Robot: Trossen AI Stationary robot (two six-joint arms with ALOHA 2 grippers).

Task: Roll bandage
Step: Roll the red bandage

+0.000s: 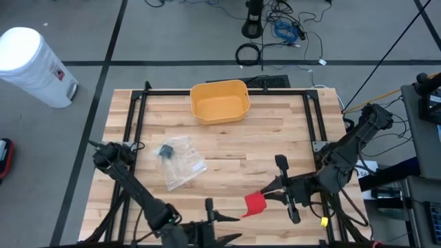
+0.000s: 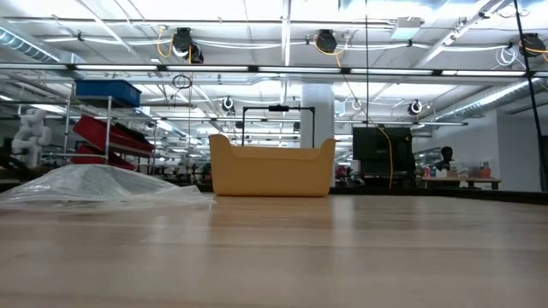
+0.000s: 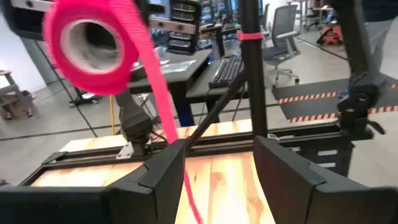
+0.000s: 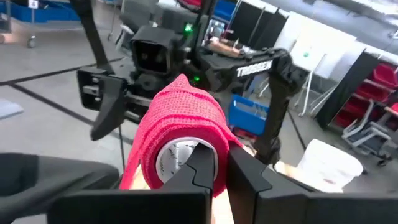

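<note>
High view: right gripper (image 1: 270, 195) holds the red bandage roll (image 1: 254, 203) above the table's near edge; left gripper (image 1: 215, 216) just beside, jaws apart, empty. Low view: yellow bin (image 2: 271, 168), plastic bag (image 2: 96, 184); no arms. Left wrist: loose tail (image 3: 163, 118) hangs, unpinched. Right wrist: jaws nipping the roll's rim; risk of slippage or unwinding.

bin (image 1: 219, 100) table's (image 1: 275, 148) far edge | bag (image 1: 180, 162) left-centre | bandage roll (image 1: 254, 202) near edge, right
</note>
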